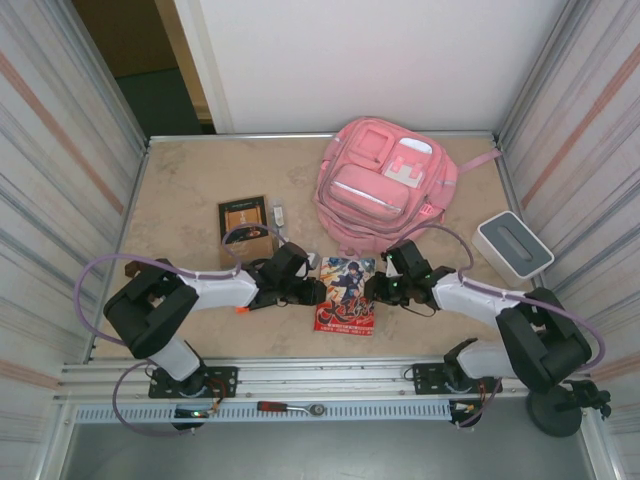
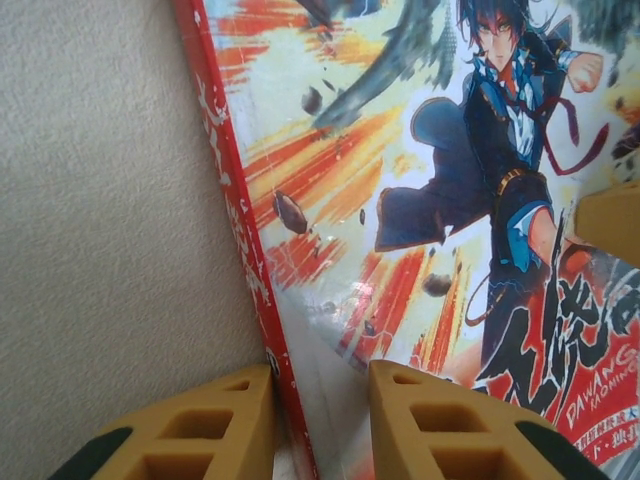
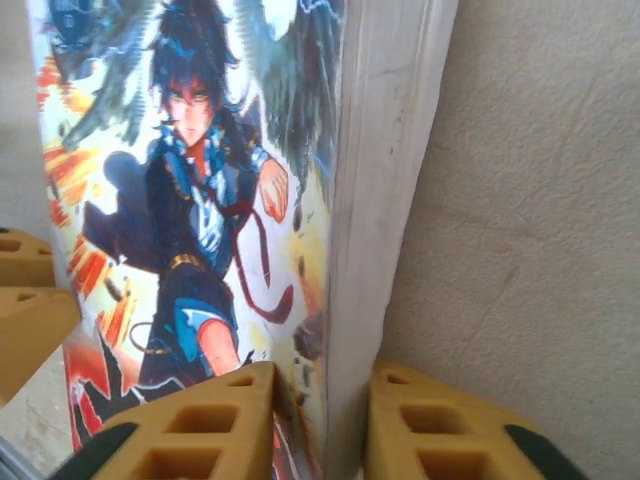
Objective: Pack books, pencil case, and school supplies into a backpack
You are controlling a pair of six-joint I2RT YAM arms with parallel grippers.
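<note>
The red comic (image 1: 346, 303) lies cover up on the table (image 1: 180, 190), just ahead of the two arm bases. At its left side the left gripper (image 1: 316, 290) is part open around the red spine edge; one yellow finger (image 2: 205, 430) sits outside the spine and the other on the cover. At its right side the right gripper (image 1: 376, 290) is closing on the white page edge; one finger (image 3: 450, 430) is on the outer side of the pages and its mate on the cover art. Left of the comic, under the left arm, a bit of the orange marker (image 1: 240, 311) shows. Beyond the comic to its left lies the tan book (image 1: 245, 225); a small white piece (image 1: 279, 213) lies just beside that book's right edge. Right of the comic, a little farther off, stands the grey-white box (image 1: 512, 243). Farthest, straight beyond the comic, the pink backpack (image 1: 385, 180) lies flat with its pockets up; its near edge comes close to the comic, and I cannot tell whether they touch.
</note>
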